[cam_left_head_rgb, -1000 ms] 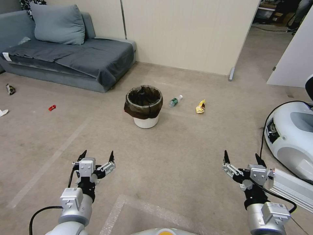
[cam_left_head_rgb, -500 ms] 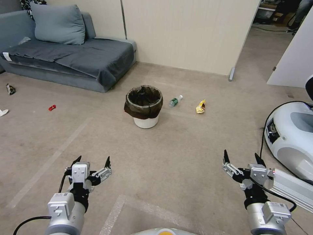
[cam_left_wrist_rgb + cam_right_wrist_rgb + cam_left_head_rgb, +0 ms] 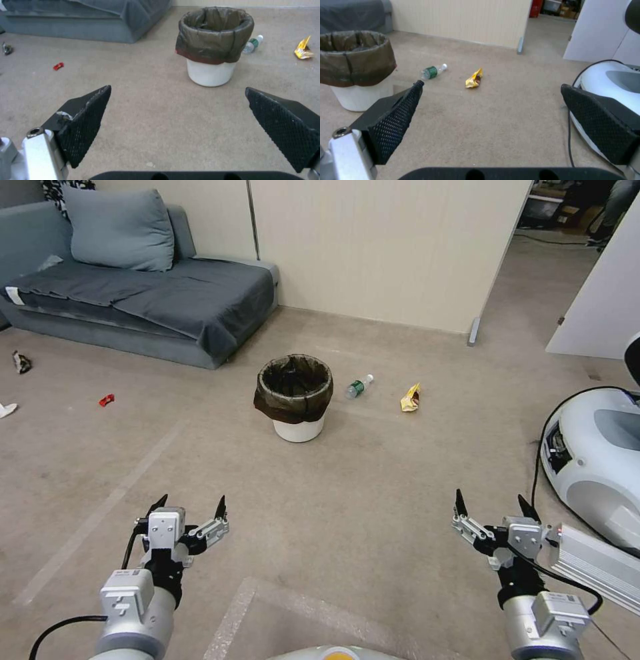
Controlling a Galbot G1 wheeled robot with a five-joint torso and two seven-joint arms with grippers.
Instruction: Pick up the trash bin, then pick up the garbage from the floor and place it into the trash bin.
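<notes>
The trash bin [image 3: 295, 398] [image 3: 212, 46] [image 3: 355, 71], white with a dark bag over its rim, stands upright on the floor ahead. Just right of it lie a clear bottle with a green label [image 3: 358, 387] [image 3: 252, 44] [image 3: 433, 71] and a yellow snack wrapper [image 3: 410, 398] [image 3: 303, 48] [image 3: 474, 79]. Far left lie a red wrapper [image 3: 106, 400] [image 3: 58, 66], a dark wrapper [image 3: 22, 362] [image 3: 6, 48] and a white tissue [image 3: 7, 410]. My left gripper [image 3: 189, 507] [image 3: 178, 91] is open and empty, well short of the bin. My right gripper [image 3: 490, 505] [image 3: 491, 86] is open and empty too.
A grey sofa [image 3: 140, 297] with a cushion stands at the back left against a beige wall [image 3: 373, 247]. A white machine [image 3: 597, 460] with a black cable sits close on the right. A doorway [image 3: 553, 240] opens at the back right. Bare floor lies between me and the bin.
My left arm rose slightly and shifted a little sideways. My right gripper stayed about where it was. The bin and litter have not moved.
</notes>
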